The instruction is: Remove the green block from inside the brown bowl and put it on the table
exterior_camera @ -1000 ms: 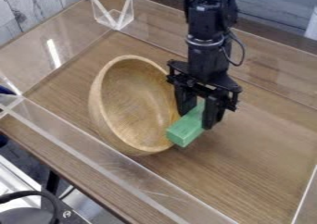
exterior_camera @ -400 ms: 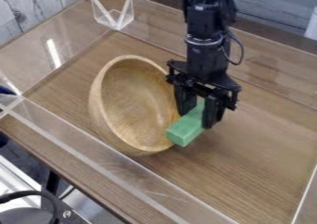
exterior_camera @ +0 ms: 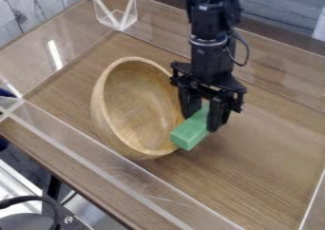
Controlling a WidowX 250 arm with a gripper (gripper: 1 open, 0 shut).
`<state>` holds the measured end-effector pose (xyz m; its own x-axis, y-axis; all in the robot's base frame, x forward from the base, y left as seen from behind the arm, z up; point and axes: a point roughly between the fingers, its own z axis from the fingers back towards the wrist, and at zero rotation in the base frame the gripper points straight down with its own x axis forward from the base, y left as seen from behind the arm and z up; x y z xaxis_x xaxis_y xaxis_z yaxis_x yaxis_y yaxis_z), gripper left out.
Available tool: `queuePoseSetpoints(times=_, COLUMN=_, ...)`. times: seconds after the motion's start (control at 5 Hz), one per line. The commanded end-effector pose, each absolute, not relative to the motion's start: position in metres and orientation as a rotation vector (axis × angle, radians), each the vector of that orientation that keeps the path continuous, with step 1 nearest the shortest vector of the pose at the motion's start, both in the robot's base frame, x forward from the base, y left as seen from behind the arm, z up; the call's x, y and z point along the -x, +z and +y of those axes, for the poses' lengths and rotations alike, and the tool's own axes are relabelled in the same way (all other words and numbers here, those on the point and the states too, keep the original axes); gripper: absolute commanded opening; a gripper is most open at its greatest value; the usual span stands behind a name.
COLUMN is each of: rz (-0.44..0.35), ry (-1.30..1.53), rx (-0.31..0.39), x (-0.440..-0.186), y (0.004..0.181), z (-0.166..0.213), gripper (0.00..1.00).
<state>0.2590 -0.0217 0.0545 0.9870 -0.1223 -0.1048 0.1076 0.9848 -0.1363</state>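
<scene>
So the whole thing is set on a brown wood-grain desk (exterior_camera: 254,167), fenced in by clear acrylic walls (exterior_camera: 76,148) that catch a bit of glare. Pale whitewashed planks can be seen at the top left, and a small clear bracket-like piece (exterior_camera: 117,12) is parked on the far side of the desk. Some dark cabling is visible down in the bottom left corner.

The brown bowl (exterior_camera: 133,105) is made of light wood with thick walls, a smooth tan inside and visible grain, and it's tipped up on its side so the opening is turned toward the right. The green block (exterior_camera: 191,134) is a small matte bright-green bar, found right at the bowl's right rim, outside it, low over the desk; whether it's actually touching the wood can't be told.

The black gripper (exterior_camera: 208,118) is pointed straight down and is closed around the upper end of the green block, fingers on either side.

Compared with a second ago, nothing has been moved: same arm pose, same bowl tilt, same block spot.
</scene>
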Motion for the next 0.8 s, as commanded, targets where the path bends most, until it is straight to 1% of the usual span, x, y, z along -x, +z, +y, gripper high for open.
queuePoseSetpoints(times=0.0, rz=0.040, ry=-0.113, rx=0.127, x=-0.2728, y=0.0698, z=-0.0178, gripper=0.00)
queuePoseSetpoints(times=0.6, rz=0.044, ry=-0.113, rx=0.130, x=-0.2737, y=0.0668, z=-0.0162, gripper=0.00)
